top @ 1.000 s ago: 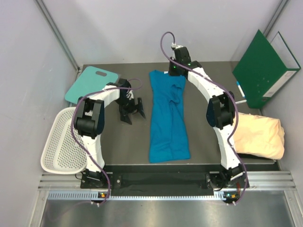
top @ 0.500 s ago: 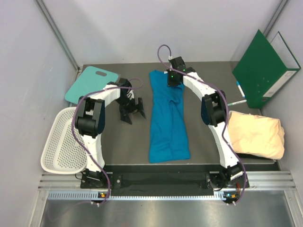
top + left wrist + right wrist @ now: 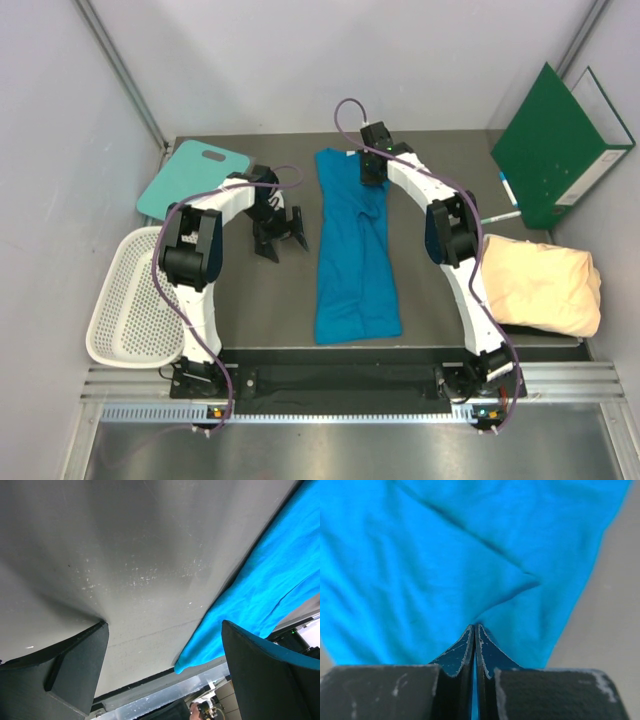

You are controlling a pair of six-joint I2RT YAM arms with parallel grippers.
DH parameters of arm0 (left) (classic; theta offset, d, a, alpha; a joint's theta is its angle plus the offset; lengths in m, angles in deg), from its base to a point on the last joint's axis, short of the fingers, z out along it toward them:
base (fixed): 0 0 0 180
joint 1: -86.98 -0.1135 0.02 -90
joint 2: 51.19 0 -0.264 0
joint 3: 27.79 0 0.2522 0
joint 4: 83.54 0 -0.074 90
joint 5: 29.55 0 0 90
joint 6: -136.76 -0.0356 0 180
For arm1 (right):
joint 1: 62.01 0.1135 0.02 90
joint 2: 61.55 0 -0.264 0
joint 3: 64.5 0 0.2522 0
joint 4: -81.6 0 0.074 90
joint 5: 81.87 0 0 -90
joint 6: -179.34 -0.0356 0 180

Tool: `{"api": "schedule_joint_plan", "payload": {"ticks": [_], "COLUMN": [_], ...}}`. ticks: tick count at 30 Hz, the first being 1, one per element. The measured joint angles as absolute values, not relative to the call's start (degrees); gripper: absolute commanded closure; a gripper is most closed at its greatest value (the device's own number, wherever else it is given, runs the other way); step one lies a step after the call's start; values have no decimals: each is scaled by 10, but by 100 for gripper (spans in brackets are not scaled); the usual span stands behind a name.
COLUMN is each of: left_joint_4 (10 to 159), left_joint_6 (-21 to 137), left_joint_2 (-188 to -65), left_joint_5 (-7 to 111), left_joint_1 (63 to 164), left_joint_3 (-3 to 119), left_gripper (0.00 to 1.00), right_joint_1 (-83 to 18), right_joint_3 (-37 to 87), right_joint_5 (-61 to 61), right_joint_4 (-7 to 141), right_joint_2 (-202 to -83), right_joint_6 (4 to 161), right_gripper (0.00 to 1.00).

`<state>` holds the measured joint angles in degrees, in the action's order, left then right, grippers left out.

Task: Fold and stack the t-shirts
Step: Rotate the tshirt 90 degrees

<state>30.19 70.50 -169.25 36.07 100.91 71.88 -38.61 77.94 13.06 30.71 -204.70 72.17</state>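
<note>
From above, the blue shirt (image 3: 355, 260) is lying flat, its long axis running near to far. The right gripper (image 3: 372, 188) is over its far end, the left gripper (image 3: 280, 236) is just beside its left edge, and the cream shirt (image 3: 545, 288) is at far right. Left wrist: jaws are standing wide and empty. Right wrist: jaws are pinching shut on puckered blue cloth.

You have bare table (image 3: 265, 300) between the left arm (image 3: 190, 255) and the blue t-shirt (image 3: 355, 260), and a narrower strip on the shirt's right, hemmed in by the right arm (image 3: 455, 240); the left gripper (image 3: 281, 240) stands wide open in the left gap, just beside the cloth; the teal board (image 3: 195, 178) fills the far left corner; the mesh basket (image 3: 135, 300) sits at the left edge; the cream t-shirt (image 3: 545, 285) and green binder (image 3: 555, 140) crowd the right side.
</note>
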Motion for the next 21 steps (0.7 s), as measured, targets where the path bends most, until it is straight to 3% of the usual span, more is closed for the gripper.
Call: {"api": "schedule_joint_plan", "payload": {"ticks": [11, 21], "left_joint_4": [294, 288], "left_joint_6": [695, 689], "left_joint_2": [-1698, -1704], "left_joint_5": [360, 360], "left_joint_1": [1010, 1010], "left_joint_3": [726, 733], "left_gripper": [1, 1], "right_joint_1": [-399, -442], "right_joint_3": [753, 692], "right_joint_5": [246, 263], "right_joint_4": [301, 309], "right_joint_2": [-2044, -2007], "right_joint_6": [731, 731], "right_gripper": [100, 100]}}
